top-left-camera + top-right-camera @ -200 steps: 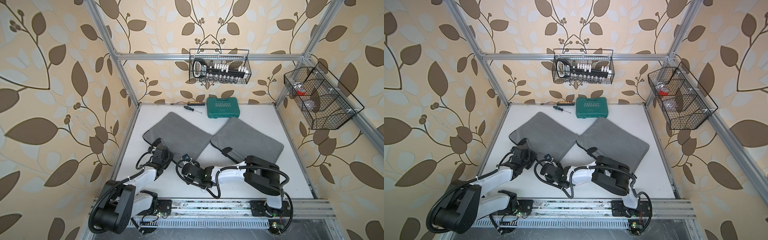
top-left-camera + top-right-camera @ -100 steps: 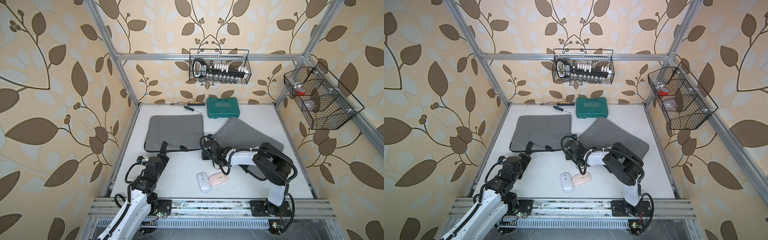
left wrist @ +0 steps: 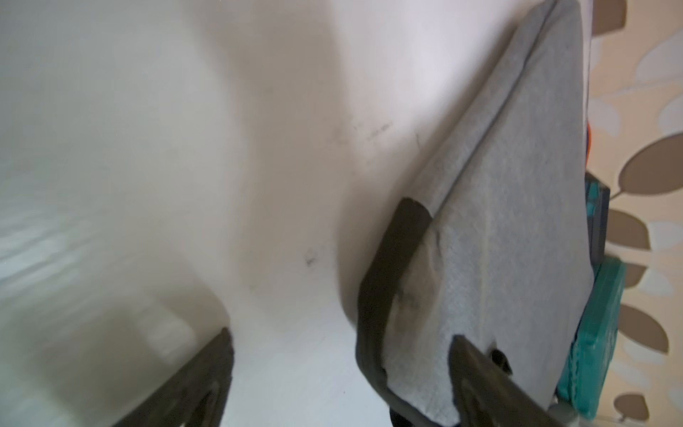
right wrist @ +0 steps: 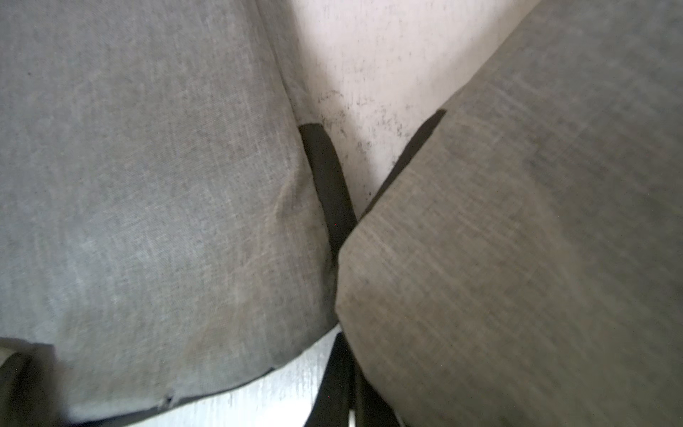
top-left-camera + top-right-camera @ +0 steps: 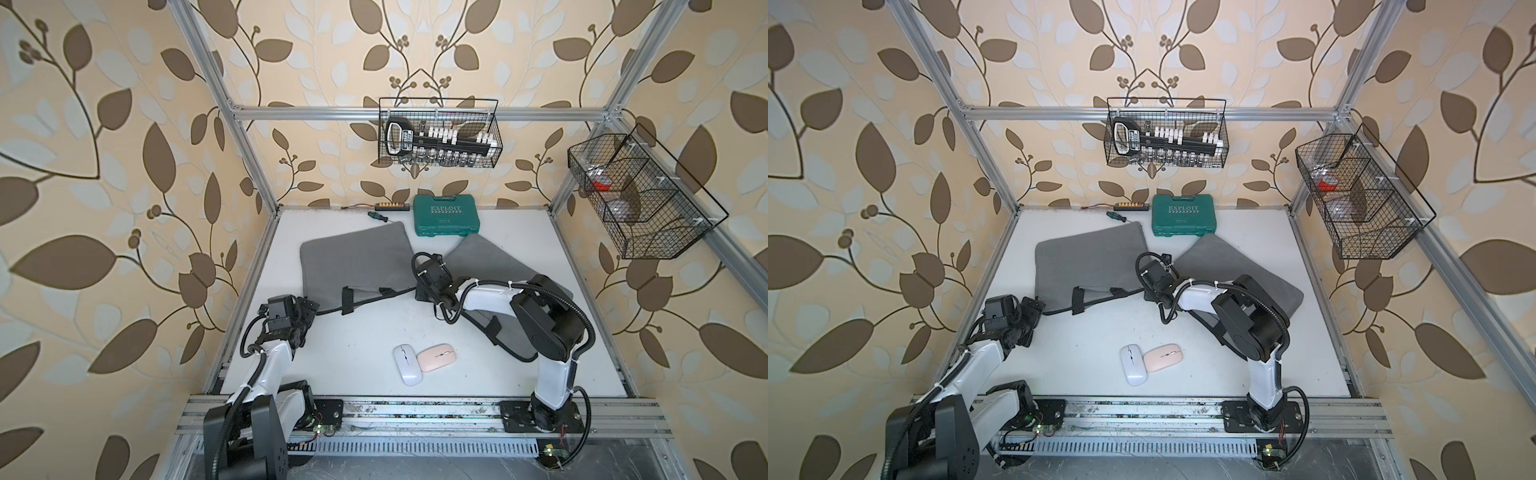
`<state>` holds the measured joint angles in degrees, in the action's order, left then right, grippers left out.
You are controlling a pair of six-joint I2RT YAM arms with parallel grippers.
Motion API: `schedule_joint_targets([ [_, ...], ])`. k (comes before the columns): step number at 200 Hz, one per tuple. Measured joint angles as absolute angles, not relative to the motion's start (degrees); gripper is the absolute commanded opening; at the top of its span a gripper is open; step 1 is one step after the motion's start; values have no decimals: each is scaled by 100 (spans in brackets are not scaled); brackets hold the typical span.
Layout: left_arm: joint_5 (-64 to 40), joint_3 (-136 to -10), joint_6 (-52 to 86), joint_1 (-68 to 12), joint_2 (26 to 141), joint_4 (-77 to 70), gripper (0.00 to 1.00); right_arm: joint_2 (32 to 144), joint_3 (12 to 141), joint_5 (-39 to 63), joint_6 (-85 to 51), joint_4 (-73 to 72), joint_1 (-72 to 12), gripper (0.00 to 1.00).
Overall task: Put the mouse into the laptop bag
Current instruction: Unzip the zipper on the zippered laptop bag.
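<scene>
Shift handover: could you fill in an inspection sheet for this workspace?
Surface: white tabletop, faint dark scuffs.
Job's things: white computer mouse and pink computer mouse side by side, unbagged; two grey fabric laptop bags behind.
Clutter: green plastic tool case and green-handled screwdriver at the back edge.
Grippers: left gripper open at a bag's corner; right gripper shut between the bags.
Cables: black cable loops on both arms.
Surroundings: leaf-patterned wallpaper; two black wire baskets on the walls.

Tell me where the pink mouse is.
In both top views the pink mouse lies on the table near the front rail, against the white mouse, on its right.
</scene>
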<state>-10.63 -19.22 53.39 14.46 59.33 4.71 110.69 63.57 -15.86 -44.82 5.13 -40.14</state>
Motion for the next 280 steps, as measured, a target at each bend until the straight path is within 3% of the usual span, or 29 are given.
schedule_joint_targets([
  [36,-1806,-1929,5258,1446,6519,-259,30,11227,6563,-1737,-4558,683,-4281,0],
  [54,-1922,-1909,5151,1461,6746,-600,16,11349,6755,-1831,-4672,801,-4521,0],
  [113,-1562,-1647,5131,1590,6733,-1162,6,11896,7642,-2285,-4884,1431,-5242,0],
  [161,-1227,-1085,5391,1597,5179,-460,6,12009,7815,-2158,-4851,1415,-5271,0],
  [169,-1162,-974,5465,1592,4757,-180,10,12009,7819,-2073,-4818,1387,-5225,0],
  [175,-1142,-904,5513,1590,4484,14,19,12009,7822,-1981,-4790,1354,-5164,0],
  [180,-1140,-845,5581,1581,4224,198,33,12009,7822,-1905,-4770,1319,-5089,0],
  [190,-1223,-755,5638,1549,3736,582,69,12009,7822,-1712,-4711,1223,-4906,0],
  [197,-1317,-718,5697,1516,3393,832,85,12009,7822,-1566,-4661,1149,-4755,0],
  [206,-1409,-718,5734,1490,3017,1179,98,12009,7822,-1398,-4598,1081,-4550,0],
  [242,-1525,-792,5728,1457,2438,1752,99,12272,8318,-1111,-4338,1111,-3898,0],
  [280,-1752,-1229,5568,1457,4062,1441,99,12875,9439,-993,-4088,1549,-3546,0],
])
